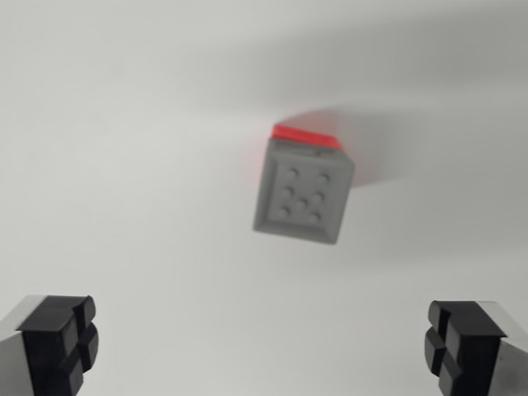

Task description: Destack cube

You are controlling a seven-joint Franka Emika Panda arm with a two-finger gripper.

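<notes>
Looking down through the wrist view, we see our black-padded left fingertip (62, 342) at about eight o'clock in the wrist view's left corner, with grey metal behind it. Our two-fingered gripper (264, 346) stands wide apart, its jaws spread with nothing between them, well clear of the stack.

Moving rightward, just right of the frame's middle, we find the grey plastic cube with a dotted top face (304, 191). Its top face turns toward us, showing raised round dots in a recessed square panel; the picture is blurred, so we cannot count them surely. It has no long axis, being about as wide as it is tall. Its outline is rotated slightly clockwise, its lower edge sloping down toward four o'clock.

Beneath it, peeking out along the twelve o'clock edge, lies a bright red block (307, 134), touching the grey cube, which sits on it. Both rest on a plain white tabletop (124, 165), a soft shadow stretching toward two o'clock.

At four o'clock, the right fingertip (462, 342) shows matching black pads.
</notes>
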